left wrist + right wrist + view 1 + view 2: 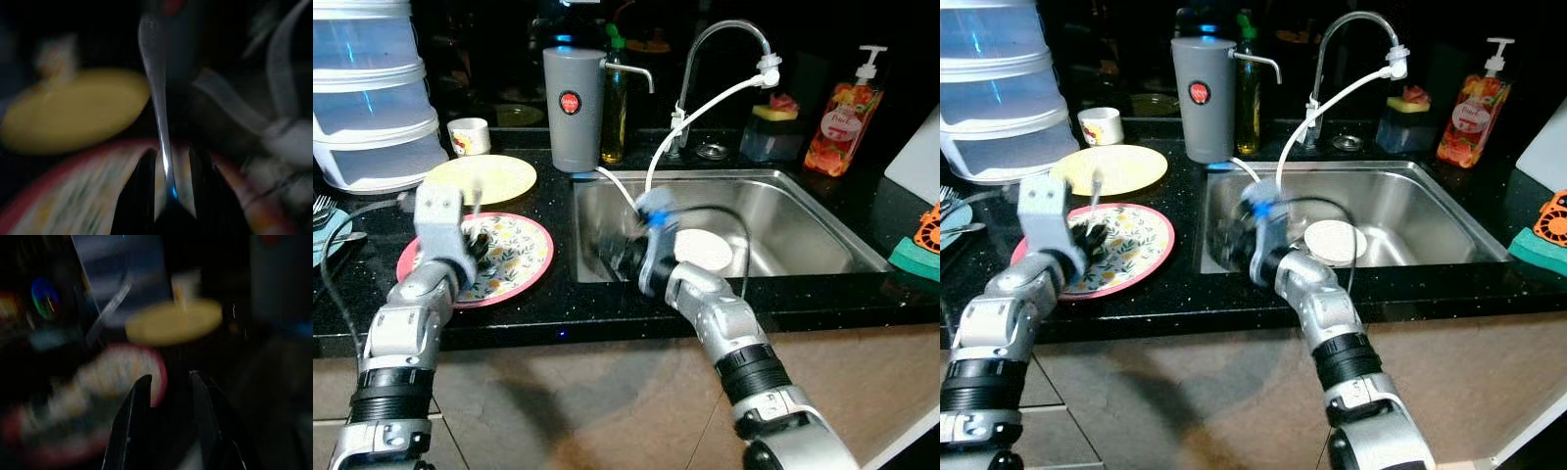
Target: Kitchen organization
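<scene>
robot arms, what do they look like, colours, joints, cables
Both arms are silver metal in rounded segments, with ribbed black bands at the joints. The left arm ends in a boxy grey wrist block, and a thin dark cable loops off beside it. The right arm has a blue patch near its wrist, and a dark cable arcs over it. Each gripper has two long black fingers.

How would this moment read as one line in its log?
left gripper: shut on utensil, over floral plate | right gripper: open, at sink edge
</scene>
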You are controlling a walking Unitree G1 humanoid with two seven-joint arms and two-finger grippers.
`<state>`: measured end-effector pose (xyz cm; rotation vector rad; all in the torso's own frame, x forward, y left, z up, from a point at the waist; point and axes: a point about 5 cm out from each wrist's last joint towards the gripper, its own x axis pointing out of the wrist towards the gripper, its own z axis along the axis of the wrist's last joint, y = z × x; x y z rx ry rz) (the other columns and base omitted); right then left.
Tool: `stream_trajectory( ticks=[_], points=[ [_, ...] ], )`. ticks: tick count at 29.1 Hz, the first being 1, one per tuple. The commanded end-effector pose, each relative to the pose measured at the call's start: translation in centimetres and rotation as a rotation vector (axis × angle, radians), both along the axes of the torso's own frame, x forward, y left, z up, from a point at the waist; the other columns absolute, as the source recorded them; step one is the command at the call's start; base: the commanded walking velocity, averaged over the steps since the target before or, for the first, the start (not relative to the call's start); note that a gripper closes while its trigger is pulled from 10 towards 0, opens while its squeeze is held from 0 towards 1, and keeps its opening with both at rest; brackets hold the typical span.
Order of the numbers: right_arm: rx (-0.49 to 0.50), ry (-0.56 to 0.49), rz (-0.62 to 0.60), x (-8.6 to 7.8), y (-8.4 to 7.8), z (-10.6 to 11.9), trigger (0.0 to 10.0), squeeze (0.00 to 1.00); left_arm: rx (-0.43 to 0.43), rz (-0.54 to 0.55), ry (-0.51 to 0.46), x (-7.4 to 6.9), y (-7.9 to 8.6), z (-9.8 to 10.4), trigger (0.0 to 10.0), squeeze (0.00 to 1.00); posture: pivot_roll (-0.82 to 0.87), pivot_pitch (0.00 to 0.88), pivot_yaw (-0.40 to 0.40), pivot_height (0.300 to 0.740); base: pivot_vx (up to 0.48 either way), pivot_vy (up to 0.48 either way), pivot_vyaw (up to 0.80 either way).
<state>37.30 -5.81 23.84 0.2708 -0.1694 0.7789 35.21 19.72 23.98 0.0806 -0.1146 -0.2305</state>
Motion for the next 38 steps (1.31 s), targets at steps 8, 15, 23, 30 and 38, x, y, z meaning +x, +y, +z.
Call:
stream_trajectory(
  ticks=[8,15,23,30,38],
  points=[
    [0.345,-0.027,0.117,-1.3,0.0,3.5,10.0,1.0,-0.02,-0.344,-0.065,-1.6,-4.4,0.2,0.0,0.0,0.06,0.0,-0.014,0.74,0.0,0.0,0.0],
    [0.368,-0.012,0.241,-2.8,1.5,3.4,10.0,1.0,-0.061,-0.464,-0.057,-2.2,-5.7,-0.2,0.0,0.0,0.06,0.0,-0.009,0.74,0.0,0.0,0.0],
    [0.281,0.036,0.236,-2.8,2.2,2.7,10.0,0.0,-0.086,-0.59,-0.092,-3.0,-6.6,0.0,0.0,0.0,0.06,0.0,-0.006,0.74,0.0,0.0,0.0],
    [0.248,0.095,0.189,-2.4,1.9,1.8,10.0,0.0,-0.088,-0.618,-0.091,-3.2,-6.7,0.0,0.0,0.0,0.06,0.0,-0.007,0.74,0.0,0.0,0.0],
    [0.272,0.115,0.181,-2.2,1.6,1.7,0.0,0.0,-0.089,-0.661,-0.083,-3.7,-7.0,-0.3,0.0,0.0,0.06,0.0,-0.008,0.74,0.0,0.0,0.0]
  ],
)
